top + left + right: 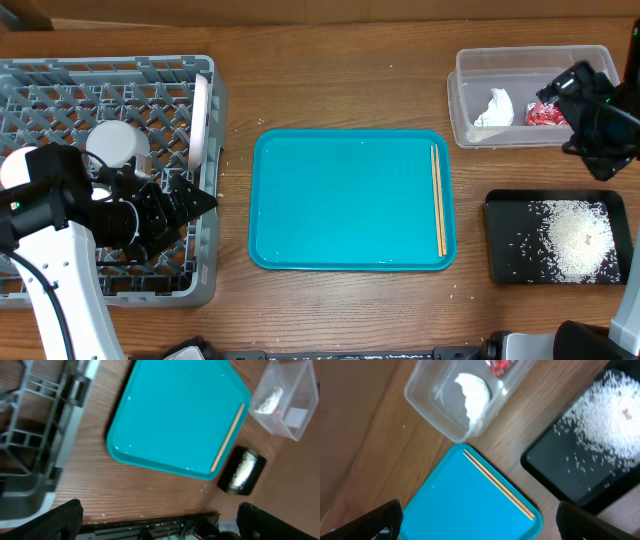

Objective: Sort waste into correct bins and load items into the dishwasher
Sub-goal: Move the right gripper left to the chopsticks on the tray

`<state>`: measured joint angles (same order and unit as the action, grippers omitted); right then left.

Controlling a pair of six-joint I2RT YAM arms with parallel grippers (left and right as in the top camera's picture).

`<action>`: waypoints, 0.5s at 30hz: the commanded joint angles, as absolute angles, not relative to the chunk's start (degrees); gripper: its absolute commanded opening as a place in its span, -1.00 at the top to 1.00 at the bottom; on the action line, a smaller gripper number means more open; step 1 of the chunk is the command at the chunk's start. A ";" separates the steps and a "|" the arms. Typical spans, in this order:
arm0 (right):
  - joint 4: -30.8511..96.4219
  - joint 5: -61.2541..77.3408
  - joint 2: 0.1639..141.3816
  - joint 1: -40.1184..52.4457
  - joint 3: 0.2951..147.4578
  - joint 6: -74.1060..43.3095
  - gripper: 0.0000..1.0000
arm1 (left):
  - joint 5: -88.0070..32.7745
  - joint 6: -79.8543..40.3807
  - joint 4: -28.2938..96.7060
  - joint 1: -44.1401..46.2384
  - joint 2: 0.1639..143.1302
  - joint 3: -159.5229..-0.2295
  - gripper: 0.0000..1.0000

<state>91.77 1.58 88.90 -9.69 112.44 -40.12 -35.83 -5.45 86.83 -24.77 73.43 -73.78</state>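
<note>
overhead / chopsticks: the chopsticks (438, 200) lie as a pair along the 3 o'clock edge of the teal tray (340, 200), running 12 to 6. They look like the only thing not yet sorted.
overhead / rack: the dish rack (100, 62) sits at 9 o'clock from the tray on the worktop (350, 90). A white plate (200, 120) stands against its 3 o'clock wall and a white cup (115, 145) is inside.
overhead / bins: the napkin (493, 108) and red wrapper (545, 113) are in the clear tub (520, 52). The rice (580, 235) is on the black tray (510, 240).
overhead / hands: the left hand (200, 200) is over the rack's 3 o'clock side, and the right hand (565, 95) is over the tub's 3 o'clock end.
left wrist / fingers: the fingers (55, 520) are spread wide and empty. The chopsticks are off at 2 o'clock, well apart.
right wrist / fingers: these fingers (370, 520) are spread too, holding nothing. The chopsticks are near centre, so this hand seems closer.
tip: I'd turn the wrist so the jaws cross the sticks, pinch both mid-length, and lift level. They're thin and lie flat against the tray lip, so they could easily slip or split apart.
</note>
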 commanded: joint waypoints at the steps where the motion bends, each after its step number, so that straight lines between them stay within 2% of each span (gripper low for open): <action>1: 92.86 4.03 88.79 -8.29 111.59 -36.75 -0.99 | -32.47 -8.01 86.28 -24.45 73.49 -73.54 -1.00; 7: 93.84 3.97 88.86 -2.66 103.83 -30.94 -1.00 | -32.45 -9.47 84.95 -24.45 73.49 -73.54 -1.00; 12: 88.86 4.01 88.84 3.81 91.20 -29.91 -0.52 | -32.58 -9.45 85.43 -24.38 73.49 -73.54 -1.00; 15: 82.37 3.97 88.84 8.29 82.46 -29.89 -0.48 | -32.40 -9.43 85.47 -24.40 73.49 -73.54 -1.00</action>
<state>85.34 3.79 88.92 4.60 88.71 -31.20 -32.67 -8.91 85.49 -24.73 73.43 -73.58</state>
